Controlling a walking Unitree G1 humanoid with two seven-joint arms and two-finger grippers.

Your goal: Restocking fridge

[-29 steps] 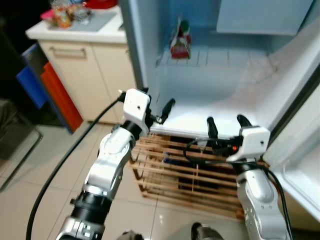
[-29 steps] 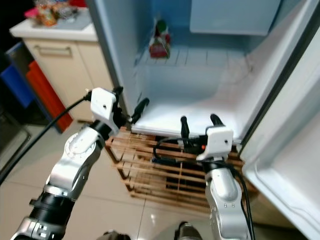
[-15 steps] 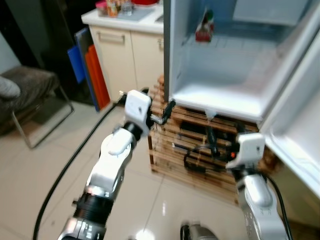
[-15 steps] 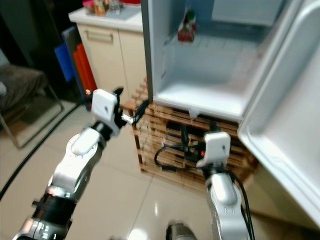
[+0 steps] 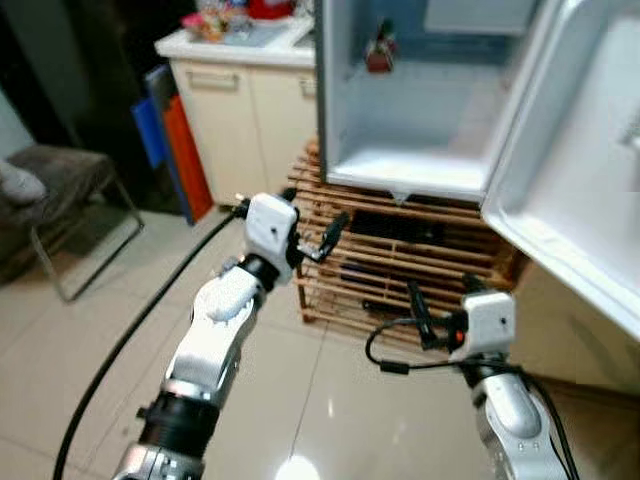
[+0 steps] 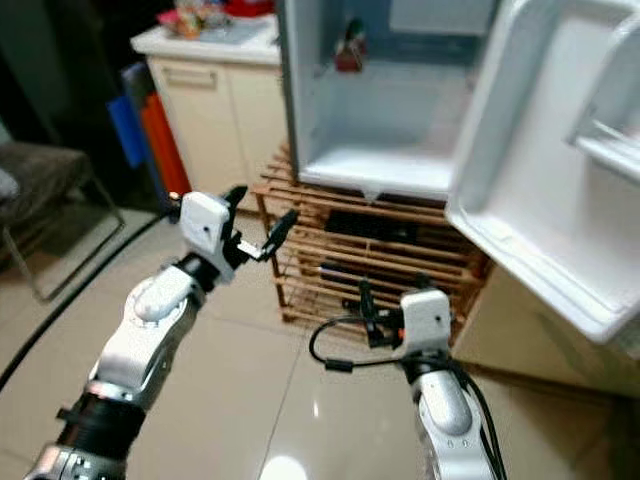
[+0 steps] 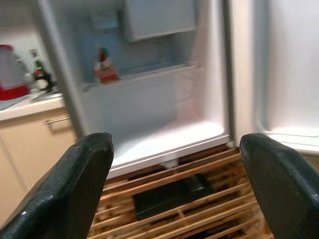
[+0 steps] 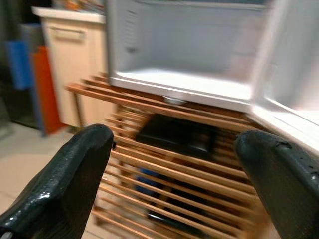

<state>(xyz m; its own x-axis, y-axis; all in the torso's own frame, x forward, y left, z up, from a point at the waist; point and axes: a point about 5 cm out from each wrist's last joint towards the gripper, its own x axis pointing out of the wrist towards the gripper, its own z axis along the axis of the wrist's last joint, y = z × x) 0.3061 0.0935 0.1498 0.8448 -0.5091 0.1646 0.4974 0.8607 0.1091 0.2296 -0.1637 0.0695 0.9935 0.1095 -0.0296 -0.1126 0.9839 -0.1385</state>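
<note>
Left claw (image 5: 312, 222) was raised in front of the robot, fingers spread wide, nothing held. Right claw (image 5: 437, 308) sat lower, also wide open and empty, pointed at the wooden slatted rack (image 5: 400, 262) under the fridge (image 5: 420, 110).

Fridge door (image 5: 580, 190) stood open to the robot's right. Inside was nearly bare: one small red packet (image 5: 379, 55) on the upper wire shelf (image 7: 144, 73), white bottom shelf (image 5: 410, 170) with nothing on it.

Supplies looked to be on the kitchen surface (image 5: 240, 40) to the left of the fridge: blurred jars and a red container (image 7: 11, 74), well apart from both claws.

Judgement: early stage. Door open, at most one item stocked, and nothing in hand. Pick-up, carry and placement all left to do.
</note>
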